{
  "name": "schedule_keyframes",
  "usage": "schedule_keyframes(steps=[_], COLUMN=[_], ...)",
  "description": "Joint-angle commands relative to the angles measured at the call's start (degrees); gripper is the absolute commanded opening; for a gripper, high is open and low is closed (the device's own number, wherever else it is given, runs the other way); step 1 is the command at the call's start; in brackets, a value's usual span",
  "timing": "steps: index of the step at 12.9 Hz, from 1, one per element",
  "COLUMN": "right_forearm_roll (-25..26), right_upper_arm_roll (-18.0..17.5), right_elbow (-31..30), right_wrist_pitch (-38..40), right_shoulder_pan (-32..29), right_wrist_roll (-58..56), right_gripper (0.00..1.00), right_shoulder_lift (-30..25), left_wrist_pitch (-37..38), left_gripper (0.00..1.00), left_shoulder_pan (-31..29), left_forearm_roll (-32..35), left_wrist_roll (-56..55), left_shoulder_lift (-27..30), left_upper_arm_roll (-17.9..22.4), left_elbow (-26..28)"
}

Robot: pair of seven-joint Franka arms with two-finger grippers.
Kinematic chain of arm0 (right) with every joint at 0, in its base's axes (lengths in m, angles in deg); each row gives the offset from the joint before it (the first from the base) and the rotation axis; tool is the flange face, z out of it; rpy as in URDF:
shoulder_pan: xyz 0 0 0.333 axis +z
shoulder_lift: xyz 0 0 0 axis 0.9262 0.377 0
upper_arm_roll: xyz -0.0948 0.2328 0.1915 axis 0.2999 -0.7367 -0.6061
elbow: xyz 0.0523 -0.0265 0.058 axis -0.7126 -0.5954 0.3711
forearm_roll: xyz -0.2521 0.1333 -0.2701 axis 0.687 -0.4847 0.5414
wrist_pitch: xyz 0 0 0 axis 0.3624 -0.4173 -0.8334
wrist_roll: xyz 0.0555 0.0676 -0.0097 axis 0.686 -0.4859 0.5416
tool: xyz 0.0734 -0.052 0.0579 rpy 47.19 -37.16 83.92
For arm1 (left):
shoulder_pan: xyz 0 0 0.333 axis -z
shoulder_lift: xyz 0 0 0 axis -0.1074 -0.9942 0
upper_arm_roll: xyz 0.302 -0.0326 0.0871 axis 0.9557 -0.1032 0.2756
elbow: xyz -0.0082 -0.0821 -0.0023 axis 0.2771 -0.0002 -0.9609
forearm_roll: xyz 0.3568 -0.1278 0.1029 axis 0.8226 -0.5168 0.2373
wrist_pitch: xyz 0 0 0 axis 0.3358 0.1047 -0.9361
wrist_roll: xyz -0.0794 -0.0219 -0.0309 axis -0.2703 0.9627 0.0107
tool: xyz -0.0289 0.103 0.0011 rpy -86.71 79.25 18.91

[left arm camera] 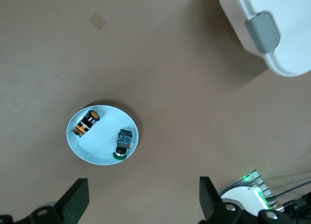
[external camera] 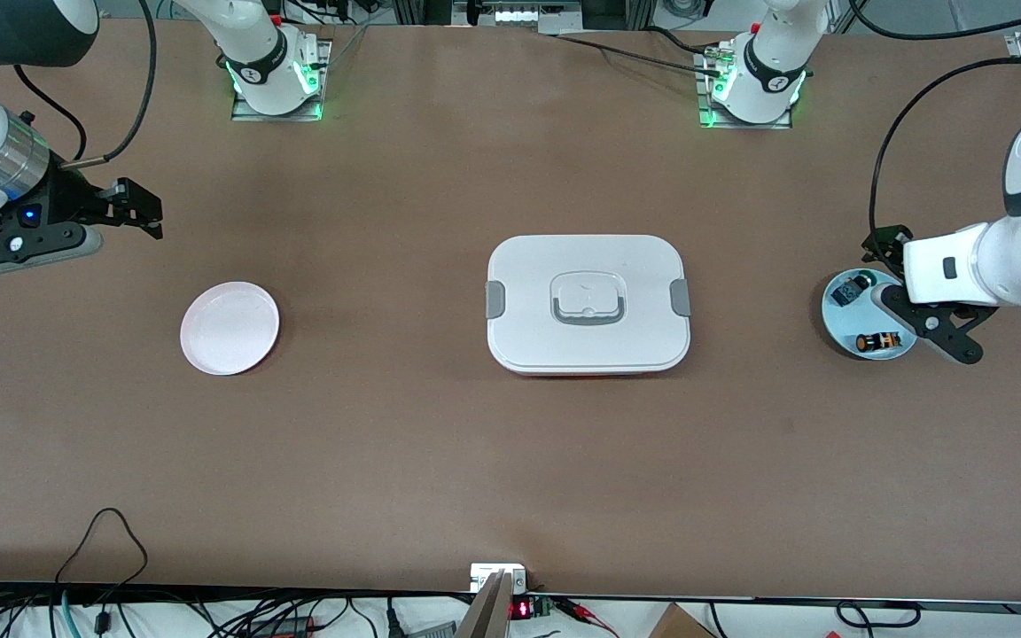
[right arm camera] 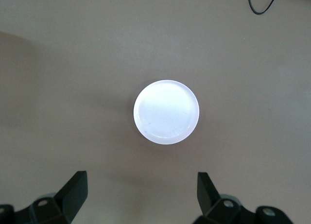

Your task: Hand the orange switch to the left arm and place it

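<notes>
The orange switch [external camera: 879, 341] lies on its side on a pale blue plate [external camera: 838, 330] near the left arm's end of the table. It sits on the part of the plate nearer to the front camera. A small black-and-blue part with a dark green cap [external camera: 849, 290] shares the plate, lying farther from the front camera and apart from the switch. In the left wrist view the switch [left arm camera: 86, 122] and the other part [left arm camera: 123, 142] rest on either side of the plate [left arm camera: 103, 145], not touching.

The left gripper [external camera: 930, 297] hangs over the edge of this plate, partly covering it in the front view. Its jaws stand wide apart and grasp nothing; both fingers [left arm camera: 77, 200] show spread in the wrist view.

The box [external camera: 588, 304] sits with its lid on at the middle of the table, between the two plates and well apart from each, with a grey clip on each short side and a recessed handle in the lid. One corner and one clip of the box [left arm camera: 272, 29] show in the left wrist view.

Toward the right arm's end lies a white plate [external camera: 229, 327], with nothing on it. The right gripper [external camera: 140, 211] hovers over bare table near that plate, its jaws released and spread wide, its fingers [right arm camera: 76, 191] holding nothing, while the white plate [right arm camera: 166, 112] shows below them in the wrist view.
</notes>
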Motion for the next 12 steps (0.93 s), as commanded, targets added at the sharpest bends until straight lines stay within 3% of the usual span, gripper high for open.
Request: schedule_keyframes(steps=[1,3,6,9,11,12], right_forearm_roll=[0.2,0.2,0.2,0.2,0.2,0.2], right_upper_arm_roll=[-0.2,-0.2,-0.2,-0.2,-0.2,-0.2], right_elbow=[1.5,1.5,1.5,1.6,1.6,1.6], right_wrist_pitch=[0.5,0.4,0.4,0.5,0.4,0.2], right_shoulder_pan=[-0.1,0.0,0.0,-0.1,-0.1,-0.1], right_wrist_roll=[0.3,0.3,0.3,0.5,1.2,1.3], right_gripper=[1.0,1.0,1.0,1.0,1.0,1.0], right_shoulder_lift=[0.5,0.5,0.5,0.5,0.5,0.5], left_wrist_pitch=[1.3,0.8,-11.3,-17.3,-19.5,-19.9], left_gripper=[1.0,1.0,1.0,1.0,1.0,1.0], left_shoulder_pan=[5.1,12.6,21.1,31.4,35.1,35.3], left_forearm_roll=[-0.4,-3.7,-14.9,-17.1,-20.6,-20.9], left_wrist_roll=[-5.4,-8.3,-18.7,-22.8,-23.3,-24.9], left_shoulder_lift=[4.3,7.4,15.5,20.0,22.9,24.4], left_upper_arm_roll=[2.9,12.7,27.7,39.8,45.1,45.2], left_elbow=[-0.7,-0.2,9.1,15.1,18.5,20.2])
